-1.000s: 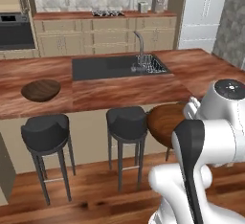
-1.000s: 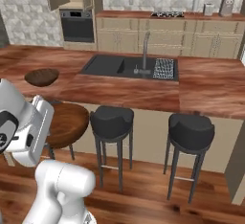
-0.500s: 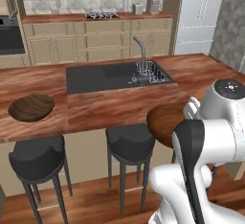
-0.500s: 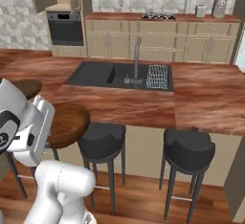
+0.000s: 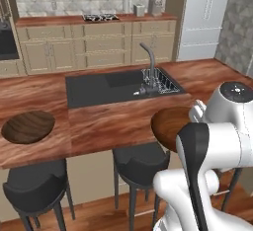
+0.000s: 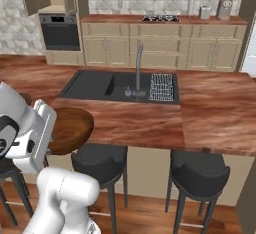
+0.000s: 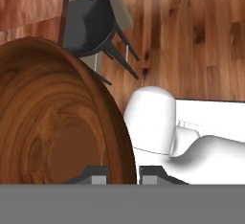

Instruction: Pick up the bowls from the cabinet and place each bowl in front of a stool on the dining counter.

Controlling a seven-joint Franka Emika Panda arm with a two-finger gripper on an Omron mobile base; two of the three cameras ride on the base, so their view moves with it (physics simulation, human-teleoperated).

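While our gripper (image 7: 122,173) clamps one bowl's (image 7: 57,122) rim, the dining counter (image 5: 118,126) crosses mid-frame, another bowl (image 5: 28,126) at left.

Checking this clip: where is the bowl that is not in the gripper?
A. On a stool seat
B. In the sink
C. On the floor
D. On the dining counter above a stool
D. The free bowl sits flat on the dining counter near its front edge, with a stool just below, while the gripper holds the other bowl by the rim.
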